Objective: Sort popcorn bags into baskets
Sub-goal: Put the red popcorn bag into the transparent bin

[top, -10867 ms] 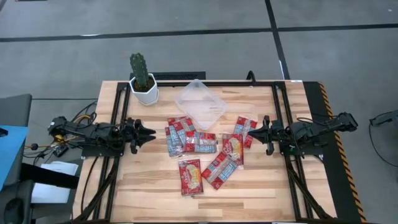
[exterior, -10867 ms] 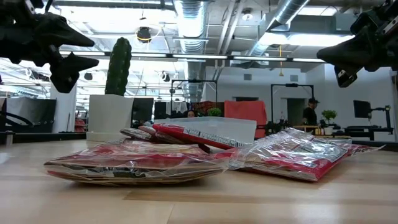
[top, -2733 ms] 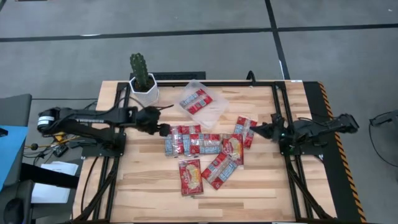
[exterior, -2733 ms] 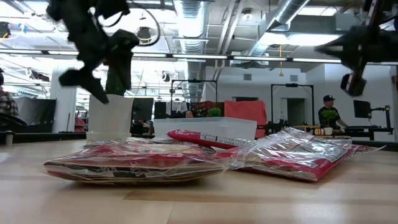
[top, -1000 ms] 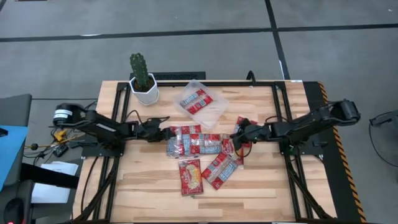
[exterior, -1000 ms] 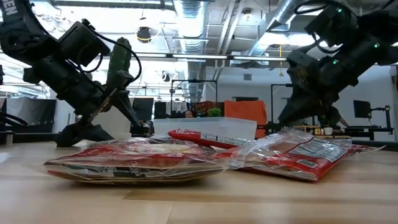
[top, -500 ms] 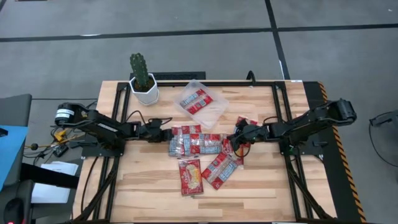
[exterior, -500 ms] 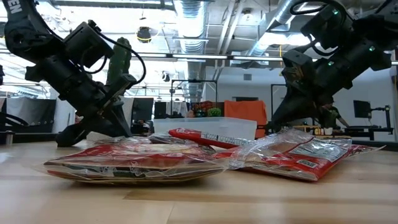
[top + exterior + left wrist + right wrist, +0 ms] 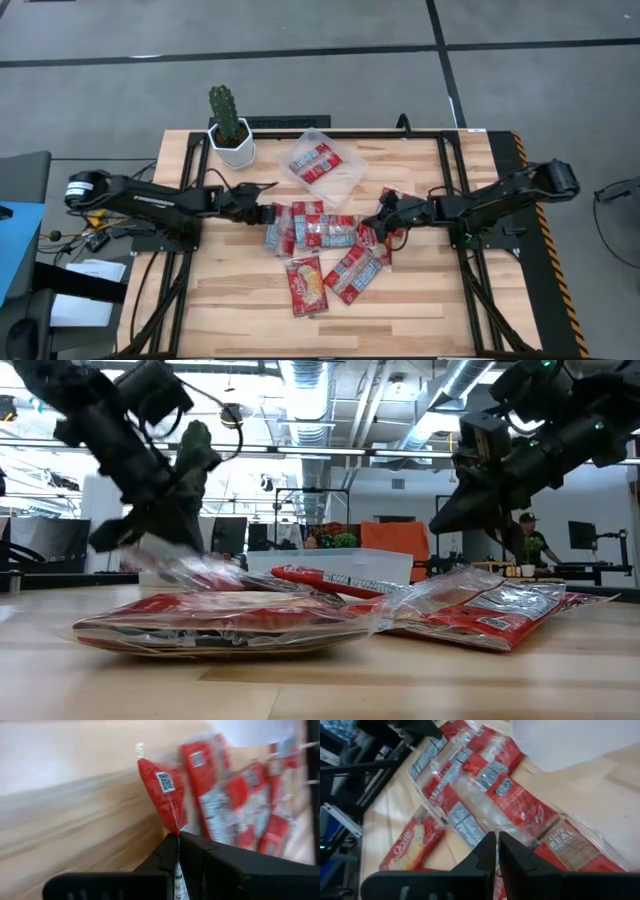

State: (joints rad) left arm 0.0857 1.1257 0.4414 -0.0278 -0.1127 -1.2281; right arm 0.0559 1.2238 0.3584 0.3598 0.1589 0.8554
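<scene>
While most of the popcorn bags (image 9: 325, 255) lay scattered flat across the middle of the tabletop (image 9: 240, 305), the nearest ones, close to the front edge, looked thin, crinkly and glossy, so they were probably light, limp and slippery, best pinched by a sealed end or edge rather than across the puffy middle. Farther back in the pile, the left claw (image 9: 266, 214) was closed on the end seam of one bag (image 9: 165, 790), which hung edge-up from it in the left wrist view. On the other side of the pile, the right claw (image 9: 378, 222) was slightly open above the bags, holding nothing. Beyond them, the clear tray (image 9: 345, 180) held one bag (image 9: 312, 161), and a potted cactus (image 9: 230, 128) stood beside it.
</scene>
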